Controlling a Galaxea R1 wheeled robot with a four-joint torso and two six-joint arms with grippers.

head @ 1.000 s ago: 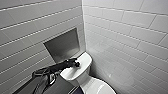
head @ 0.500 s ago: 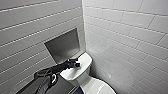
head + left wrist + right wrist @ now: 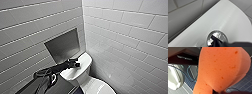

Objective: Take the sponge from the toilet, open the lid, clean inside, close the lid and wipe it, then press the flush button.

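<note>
Touching flush button (image 3: pixel 220 35), left end effector (image 3: pixel 76 64) reaches from 8 o'clock, aperture indeterminate; right end effector (image 3: pixel 217 92) clamps sponge (image 3: pixel 223 69).

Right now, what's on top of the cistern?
The chrome-rimmed flush button, with the dark tip of the left claw over it. The tip covers part of the button's face.

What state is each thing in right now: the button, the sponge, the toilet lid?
flush button, the left gripper tip touching it; pressed in or not, cannot tell
sponge, held clear of the floor in the right gripper
lid, looks closed
</note>
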